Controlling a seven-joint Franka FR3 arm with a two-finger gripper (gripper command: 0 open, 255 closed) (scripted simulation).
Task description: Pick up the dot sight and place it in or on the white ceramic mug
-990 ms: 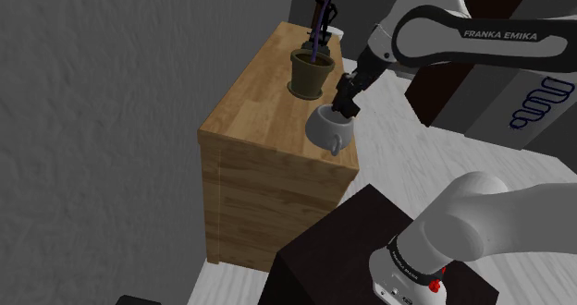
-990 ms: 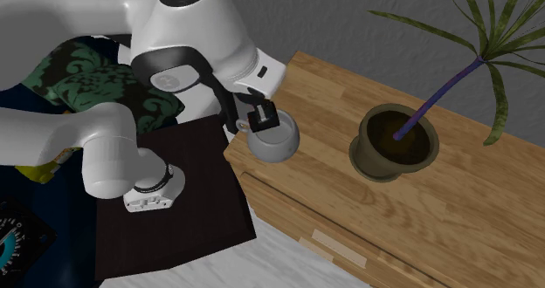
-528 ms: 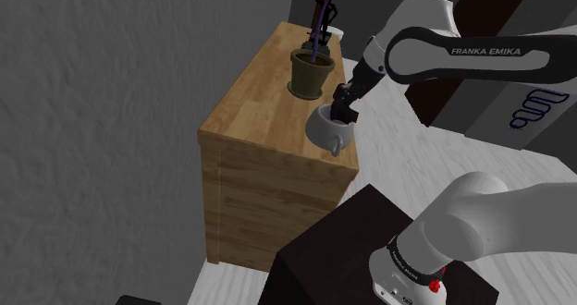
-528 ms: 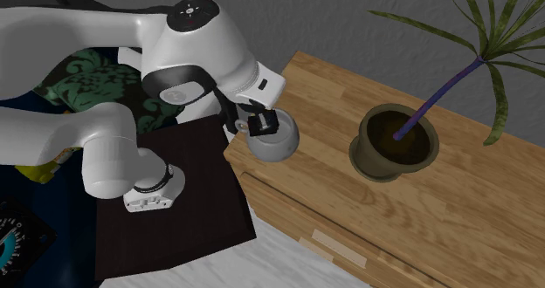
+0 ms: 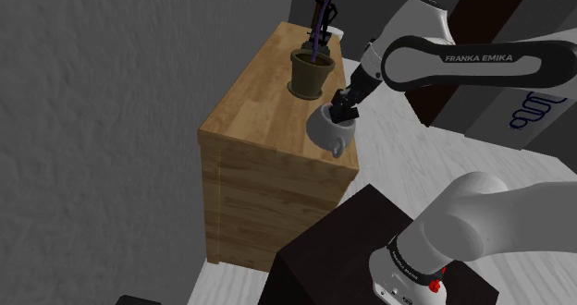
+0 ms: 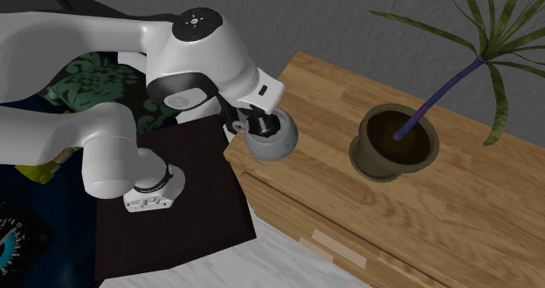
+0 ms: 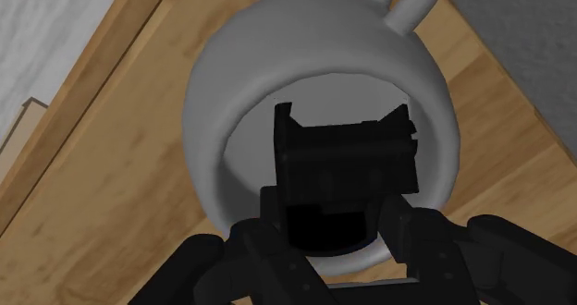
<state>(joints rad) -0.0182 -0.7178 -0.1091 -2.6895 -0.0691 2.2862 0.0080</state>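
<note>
Sight (image 7: 342, 164), a black block, is pinched between the jaws, which close on its lower part. In the wrist view its upper end sits inside the round mouth of the mug (image 7: 214, 100), past the middle, nearer the wall on the handle's side. Whether it touches the wall on the jaws' side or the floor of the mug cannot be told, since it is black against black there. Mug is pale grey and upright on the wooden bench (image 5: 259, 91), at the edge nearest the arm's stand (image 5: 342, 248), with its handle pointing off that edge. Pot (image 5: 312, 70) with the plant stands on the far side of the mug, well apart, and is not in the way. Arm (image 5: 462, 58) reaches over from above the mug and the jaws hang right at its rim. Progress: pick-up is done, carry is done, and the sight is lined up with and partly lowered into the mug. Left to do: release and lift clear. Risk, as a judgement: the mug sits near the bench edge, so a nudge to its rim on withdrawal could shift it.
</note>
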